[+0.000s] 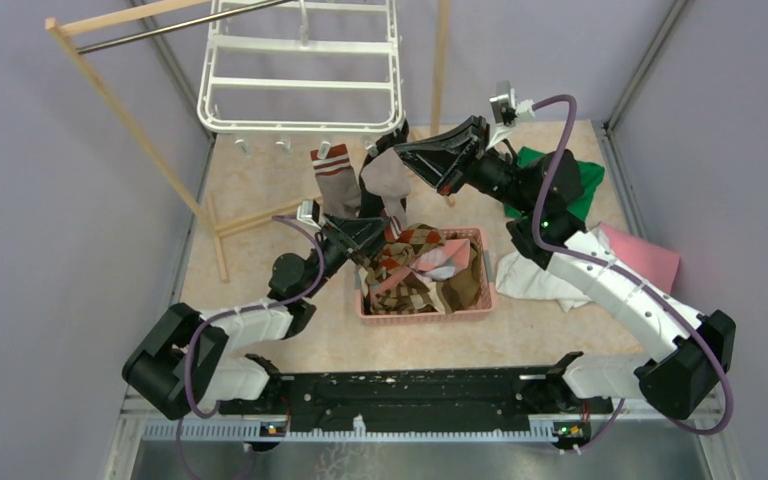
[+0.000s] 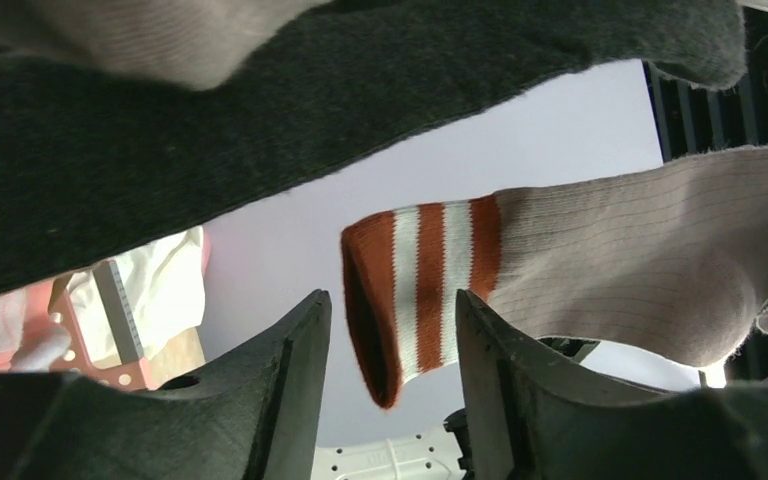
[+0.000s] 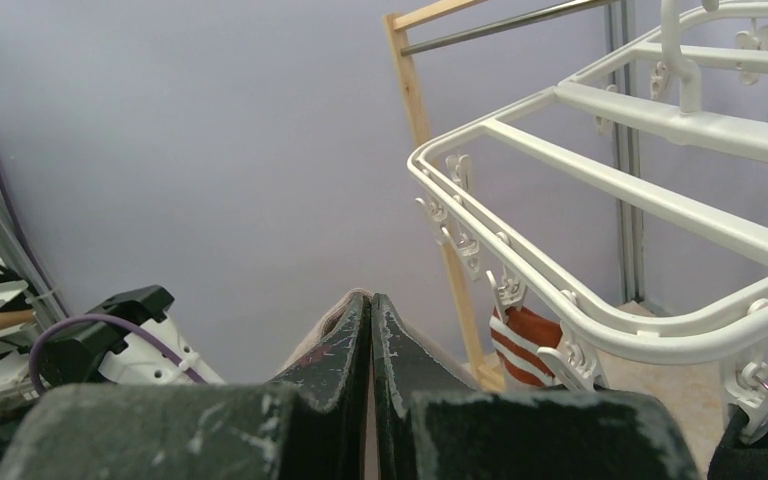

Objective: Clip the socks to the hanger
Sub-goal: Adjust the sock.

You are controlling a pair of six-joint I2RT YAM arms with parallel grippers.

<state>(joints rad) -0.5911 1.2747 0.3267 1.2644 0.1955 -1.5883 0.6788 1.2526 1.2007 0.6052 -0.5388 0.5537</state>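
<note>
Lavender walls on three sides; beige table [image 1: 260, 190] boxed in by metal corner posts. The hanger [image 1: 260, 46] hangs at 12 o'clock from the bar of the wooden rack [image 1: 119, 120], whose leg slants down to 9 o'clock.

Near edge of hanger: striped sock [image 1: 332, 180] hangs from a clip, cuff uppermost. A black sock [image 3: 765, 450] is clipped at the near right corner.

Right gripper [image 1: 405, 152]: raised just below that edge at 1 o'clock, fingers pressed together on the top of a grey sock [image 1: 390, 178], which dangles between the striped sock and the arm.

Left gripper [image 1: 368, 238]: just under both socks, at the pink basket's [image 1: 425, 315] far left corner. Its fingers [image 2: 290, 380] stand apart; the striped cuff shows in the gap. Contact: cannot tell.

Basket at centre holds argyle socks [image 1: 410, 262].

3 o'clock: green cloth [image 1: 580, 185], pink cloth [image 1: 650, 258] and white cloth [image 1: 535, 275] crowd the right edge.

Bare tabletop shows from 8 to 10 o'clock, and in a strip between the basket and the arm bases.
</note>
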